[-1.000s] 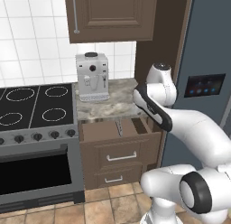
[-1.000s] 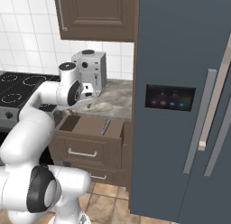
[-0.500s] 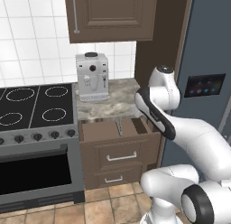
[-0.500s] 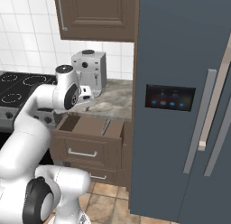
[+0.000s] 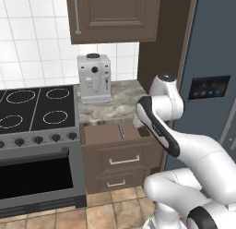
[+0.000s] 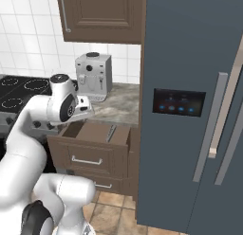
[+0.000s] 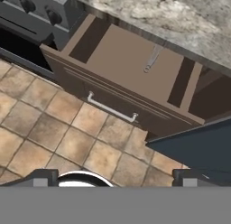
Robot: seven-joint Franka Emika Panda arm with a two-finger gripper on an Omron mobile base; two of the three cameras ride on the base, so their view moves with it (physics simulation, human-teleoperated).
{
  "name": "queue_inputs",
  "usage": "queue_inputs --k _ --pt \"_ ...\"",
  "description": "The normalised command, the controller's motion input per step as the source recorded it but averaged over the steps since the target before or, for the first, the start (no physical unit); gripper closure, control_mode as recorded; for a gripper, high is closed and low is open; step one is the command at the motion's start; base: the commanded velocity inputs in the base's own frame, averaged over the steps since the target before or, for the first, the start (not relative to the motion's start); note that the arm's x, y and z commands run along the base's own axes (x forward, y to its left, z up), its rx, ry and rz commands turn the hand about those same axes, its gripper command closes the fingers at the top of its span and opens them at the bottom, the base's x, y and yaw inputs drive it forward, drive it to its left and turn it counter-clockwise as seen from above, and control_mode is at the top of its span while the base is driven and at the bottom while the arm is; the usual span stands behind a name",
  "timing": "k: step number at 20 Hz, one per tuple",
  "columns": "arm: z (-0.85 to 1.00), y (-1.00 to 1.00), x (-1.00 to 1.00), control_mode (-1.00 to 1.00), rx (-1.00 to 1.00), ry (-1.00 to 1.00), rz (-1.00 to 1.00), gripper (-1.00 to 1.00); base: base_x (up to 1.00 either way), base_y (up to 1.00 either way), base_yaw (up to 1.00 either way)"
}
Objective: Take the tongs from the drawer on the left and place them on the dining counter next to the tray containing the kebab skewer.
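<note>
We take the coffee machine (image 5: 94, 78) as our landmark: it stands on a small marbled counter (image 5: 115, 105), and right below that counter's front edge the top drawer (image 7: 118, 65) is pulled out. The tongs (image 7: 152, 58) lie flat on the drawer's brown floor, toward the back and under the counter's lip, with bare floor on every side. From the left base camera we see them as a thin grey strip (image 5: 121, 129) in the open drawer, in front of and slightly right of the coffee machine.

Our gripper (image 7: 115, 177) hangs well above the drawer with its two fingertips (image 7: 44, 177) spread wide apart and nothing between them. It touches neither the tongs nor the drawer.

The drawer's silver bar handle (image 7: 111, 109) faces the tiled floor (image 7: 40, 137). Left of the coffee machine sits the black stove (image 5: 32, 108); right of it stands the grey fridge (image 6: 190, 101).
</note>
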Motion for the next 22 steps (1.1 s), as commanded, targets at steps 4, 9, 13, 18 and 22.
queue_inputs --k 4,9,13,18,22 --pt "-0.04 0.94 -0.19 -1.0 0.0 -0.08 -0.11 -1.0 0.0 0.0 0.0" --pt "0.0 0.69 -0.01 -1.0 0.0 -0.21 -0.18 -1.0 0.0 0.0 0.0" --pt "0.0 0.38 -0.01 -1.0 0.0 -0.16 -0.09 -1.0 0.0 0.0 0.0" --pt "0.0 0.0 0.0 -1.0 0.0 0.0 0.0 -1.0 0.0 0.0 0.0" --pt "0.0 -0.02 0.0 -1.0 0.0 0.0 0.0 -1.0 0.0 0.0 0.0"
